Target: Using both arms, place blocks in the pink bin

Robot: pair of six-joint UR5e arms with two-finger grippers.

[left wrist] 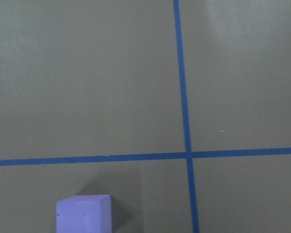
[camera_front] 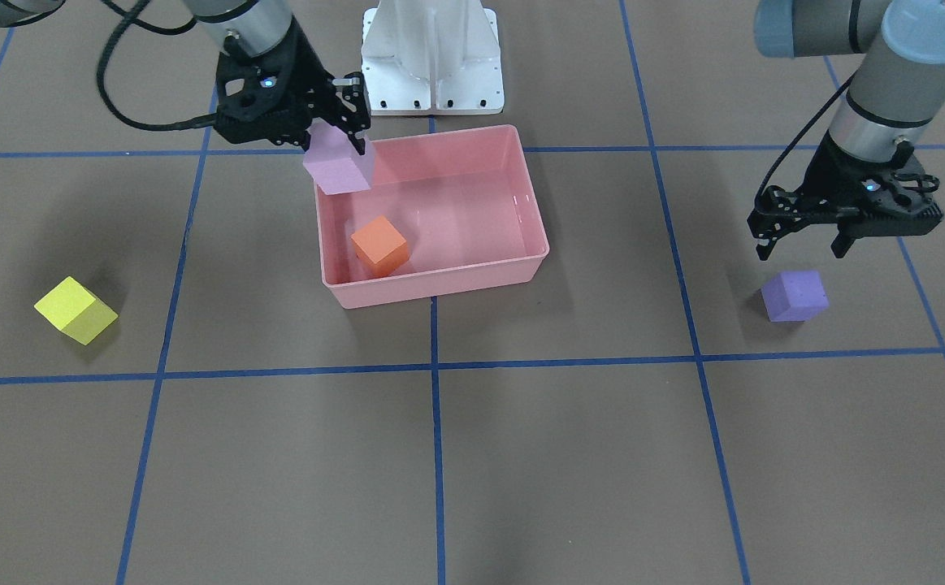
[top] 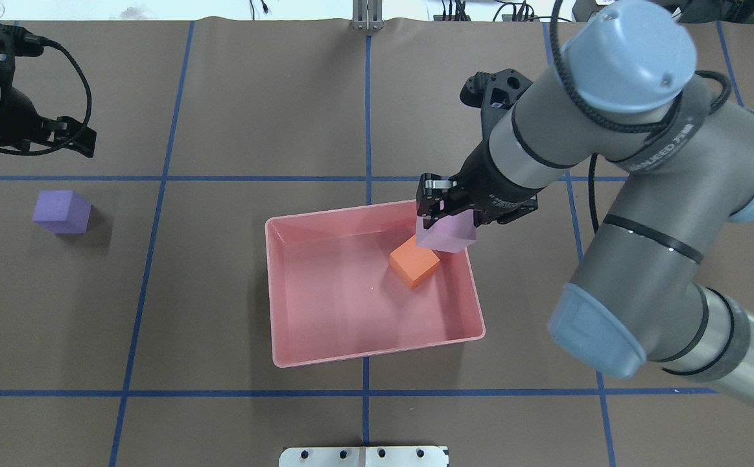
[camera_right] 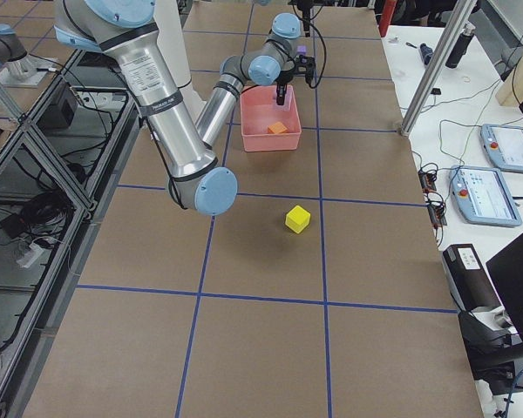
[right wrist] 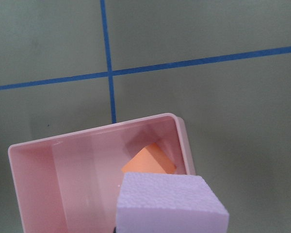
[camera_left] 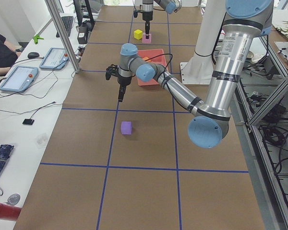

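Note:
My right gripper [camera_front: 339,151] is shut on the light pink-lilac block [camera_front: 340,166], holding it above a corner of the pink bin [camera_front: 439,289]. An orange block [camera_front: 379,244] lies tilted inside the bin, just below the held block [right wrist: 169,204]. My left gripper [camera_front: 799,247] hangs open high above the table, just behind the purple block [camera_front: 795,296], not touching it. The purple block [left wrist: 83,214] sits at the bottom edge of the left wrist view. A yellow block [camera_front: 75,310] rests alone on the table, far out on my right side.
The white base pedestal [camera_front: 431,57] stands right behind the bin. Blue tape lines [camera_front: 436,366] grid the brown table cover. A side table with tablets [camera_left: 19,78], cables and a seated person's arm [camera_left: 2,50] runs along the operators' edge.

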